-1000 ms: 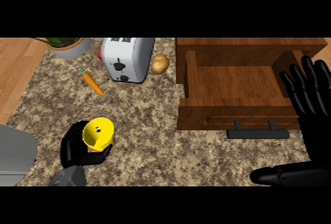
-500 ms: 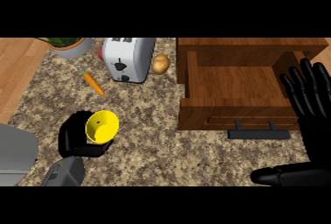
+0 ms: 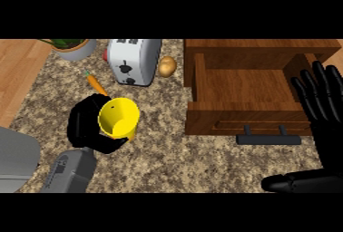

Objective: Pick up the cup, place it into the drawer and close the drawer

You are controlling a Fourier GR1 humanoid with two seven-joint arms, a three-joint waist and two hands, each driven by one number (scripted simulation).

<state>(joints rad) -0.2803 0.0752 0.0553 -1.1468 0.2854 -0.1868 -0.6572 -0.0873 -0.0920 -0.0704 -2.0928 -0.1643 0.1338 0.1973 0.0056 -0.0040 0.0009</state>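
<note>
A yellow cup [image 3: 119,118] sits in my left hand [image 3: 85,124], whose black fingers curl round it from the left; the cup's open mouth faces up and a little toward me. It hangs over the speckled counter, left of the open wooden drawer [image 3: 249,86]. The drawer stands pulled out, its inside bare, with a black handle [image 3: 268,138] on its front. My right hand [image 3: 323,99] rests open with straight fingers up at the drawer's right edge.
A white toaster [image 3: 134,61] stands at the back, a potato [image 3: 167,66] beside it and a carrot [image 3: 95,84] in front left. A potted plant [image 3: 72,47] sits at the back left. A grey round-cornered object [image 3: 17,158] shows at lower left.
My left hand has carried the cup up and to the right, nearer the drawer. The right hand has stayed where it was.
</note>
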